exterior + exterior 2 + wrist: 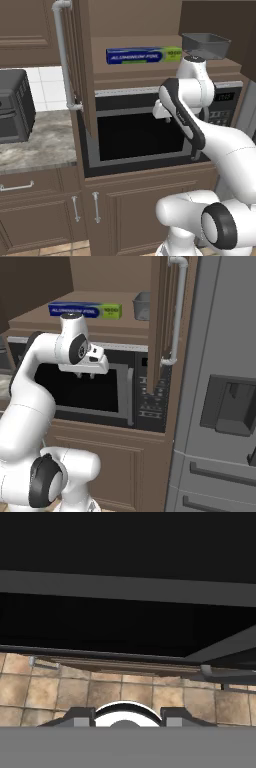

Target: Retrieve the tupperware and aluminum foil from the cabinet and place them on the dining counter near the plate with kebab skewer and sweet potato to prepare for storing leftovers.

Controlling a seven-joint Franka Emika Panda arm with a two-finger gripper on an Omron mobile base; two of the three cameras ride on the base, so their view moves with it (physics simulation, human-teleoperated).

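tub (206,45): grey translucent, rectangular, flared walls with a rim; stands upright at the right end of the cabinet shelf, apart from the foil
tub handling: likely light, thin plastic, stiff enough but it may flex; smooth walls could slip, so pinching 1 rim wall from above or from the front looks the safest hold
foil (144,55): long narrow blue box with a green end and white lettering, lying flat on its long side mid-shelf, left of the tub
foil handling: likely light card, rigid along its length, sharp edges; grip across the narrow width near the middle so it does not tip
shelf (35,320): brown wood, flat and matte, inside the open cabinet
door (82,60): dark brown wood, swung open, with a long white bar handle (62,55)
hand (85,375): points down in front of the microwave, below the shelf, touching nothing and carrying nothing; the 2 fingers hang a little apart, though how wide I cannot tell
microwave (140,132): black glossy glass door, grey keypad on its right
table (35,137): marbled stone, left of the cabinet, bearing a black toaster oven (15,105)
fridge (225,386): smooth grey metal, right of the cabinet
floor (125,694): tan square tiles
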